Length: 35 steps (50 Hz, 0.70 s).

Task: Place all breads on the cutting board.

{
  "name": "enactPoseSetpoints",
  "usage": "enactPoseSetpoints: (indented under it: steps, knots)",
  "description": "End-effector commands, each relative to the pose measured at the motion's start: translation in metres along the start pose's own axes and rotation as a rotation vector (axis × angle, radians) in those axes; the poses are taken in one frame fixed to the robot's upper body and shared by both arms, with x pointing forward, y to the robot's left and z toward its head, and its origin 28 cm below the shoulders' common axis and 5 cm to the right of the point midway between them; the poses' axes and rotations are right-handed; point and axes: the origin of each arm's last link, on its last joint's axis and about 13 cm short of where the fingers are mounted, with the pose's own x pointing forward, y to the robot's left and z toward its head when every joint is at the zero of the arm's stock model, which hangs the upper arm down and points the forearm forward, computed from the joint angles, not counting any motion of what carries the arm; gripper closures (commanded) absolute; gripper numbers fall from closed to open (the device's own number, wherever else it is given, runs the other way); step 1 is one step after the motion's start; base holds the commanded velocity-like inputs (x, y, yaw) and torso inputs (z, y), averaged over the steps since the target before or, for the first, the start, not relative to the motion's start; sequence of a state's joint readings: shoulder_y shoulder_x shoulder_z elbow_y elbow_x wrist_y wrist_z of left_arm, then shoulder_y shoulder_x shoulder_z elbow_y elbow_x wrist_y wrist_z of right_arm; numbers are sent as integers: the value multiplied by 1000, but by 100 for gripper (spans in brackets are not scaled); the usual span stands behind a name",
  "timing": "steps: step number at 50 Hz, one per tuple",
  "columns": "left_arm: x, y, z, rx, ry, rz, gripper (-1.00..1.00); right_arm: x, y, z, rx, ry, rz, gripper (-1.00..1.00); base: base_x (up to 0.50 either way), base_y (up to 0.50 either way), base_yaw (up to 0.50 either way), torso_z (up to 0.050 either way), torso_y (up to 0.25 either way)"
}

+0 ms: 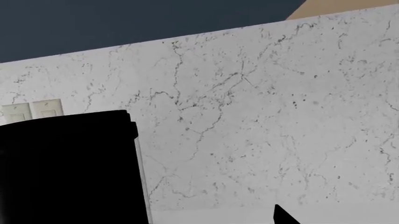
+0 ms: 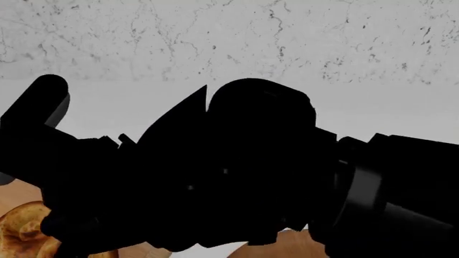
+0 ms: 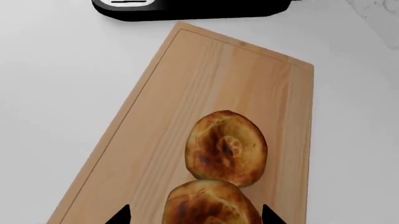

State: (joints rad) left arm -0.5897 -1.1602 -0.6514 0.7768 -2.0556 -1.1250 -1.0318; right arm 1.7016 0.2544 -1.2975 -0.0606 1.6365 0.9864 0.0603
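The white worktop (image 3: 56,84) carries the cutting board (image 3: 206,84), on which 2 breads lie touching near its middle, one (image 3: 227,148) fully seen and the other (image 3: 209,205) between the spread tips of the right hand (image 3: 194,215); the left hand's state I cannot tell.

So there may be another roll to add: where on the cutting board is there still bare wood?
In the right wrist view, the cutting board is bare from the upper bread to the end near the black appliance, and along its left edge. It is crowded near the right gripper, where the lower bread touches the upper.
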Motion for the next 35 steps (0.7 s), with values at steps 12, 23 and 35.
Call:
enactPoseSetpoints:
  steps: [12, 23, 35]
  knots:
    - [-6, 1, 10, -2, -26, -2, -100, -85, 38, 5, -19, -162, -216, -100, 0, 0, 0, 0, 0]
    - [-26, 4, 31, -7, -75, -6, -100, -143, 92, -1, -68, -316, -476, -100, 0, 0, 0, 0, 0]
    - [-40, 3, 37, -4, -91, -27, -100, -175, 147, -29, -141, -360, -771, -100, 0, 0, 0, 0, 0]
